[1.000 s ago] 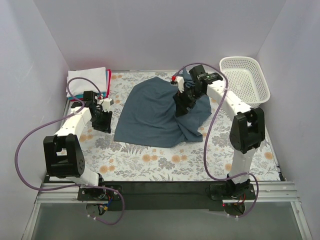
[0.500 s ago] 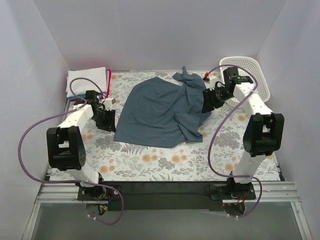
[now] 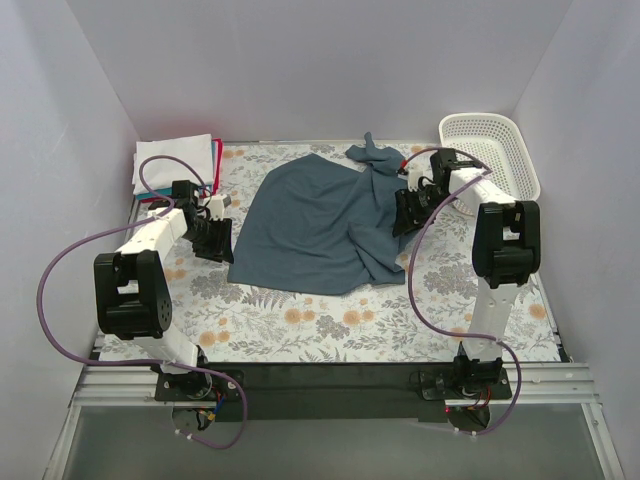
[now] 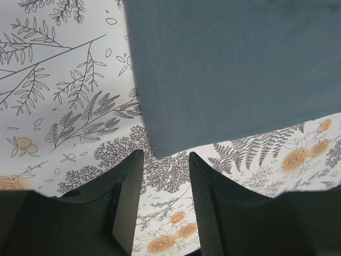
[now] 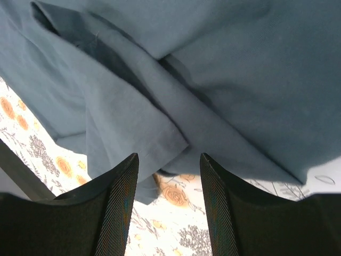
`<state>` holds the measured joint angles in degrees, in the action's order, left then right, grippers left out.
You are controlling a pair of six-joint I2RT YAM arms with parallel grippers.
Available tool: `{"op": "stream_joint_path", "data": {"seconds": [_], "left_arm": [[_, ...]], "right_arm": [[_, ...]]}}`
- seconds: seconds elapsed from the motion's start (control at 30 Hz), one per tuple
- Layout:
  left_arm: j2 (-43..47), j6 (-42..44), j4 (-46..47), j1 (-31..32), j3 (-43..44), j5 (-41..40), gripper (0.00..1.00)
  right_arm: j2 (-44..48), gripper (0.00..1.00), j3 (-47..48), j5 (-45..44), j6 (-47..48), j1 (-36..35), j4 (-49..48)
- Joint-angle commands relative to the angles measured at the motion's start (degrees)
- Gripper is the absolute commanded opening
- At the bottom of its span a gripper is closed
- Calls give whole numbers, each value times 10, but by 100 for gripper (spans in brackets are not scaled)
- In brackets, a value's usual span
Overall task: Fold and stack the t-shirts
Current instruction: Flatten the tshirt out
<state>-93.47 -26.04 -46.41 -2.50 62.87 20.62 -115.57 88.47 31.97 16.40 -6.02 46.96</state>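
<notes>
A large slate-blue t-shirt [image 3: 315,225] lies spread on the floral table, its right side bunched and folded over. My left gripper [image 3: 215,245] is open and empty, low over the table just left of the shirt's lower-left corner [image 4: 160,144]. My right gripper [image 3: 405,215] is open and empty at the shirt's crumpled right edge, over a sleeve hem [image 5: 160,138]. A stack of folded shirts, white on top [image 3: 175,160] with teal and red edges, sits at the back left.
A white mesh basket [image 3: 492,155] stands at the back right corner. The table has a floral cloth [image 3: 330,320]. White walls close in the back and sides. Purple cables loop from both arms.
My right gripper has moved away from over the shirt's right side, swung out to the right, then come back low to the shirt's right edge. The bunched cloth is still crumpled. The left arm barely moved.
</notes>
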Motion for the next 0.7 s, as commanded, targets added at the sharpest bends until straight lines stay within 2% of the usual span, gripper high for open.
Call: {"op": "stream_joint_path", "data": {"seconds": [0.0,0.27,0.67], "left_arm": [[14,-4,5,0,8,10,39],[5,-4,9,1,11,12,39],[0,-9,13,0,8,12,39]], "right_arm": [[-18,56,18,24,-15,1,-12],[-34,56,10,56,-26,2,-19],[-15,49,-12,95,-31,0,-20]]}}
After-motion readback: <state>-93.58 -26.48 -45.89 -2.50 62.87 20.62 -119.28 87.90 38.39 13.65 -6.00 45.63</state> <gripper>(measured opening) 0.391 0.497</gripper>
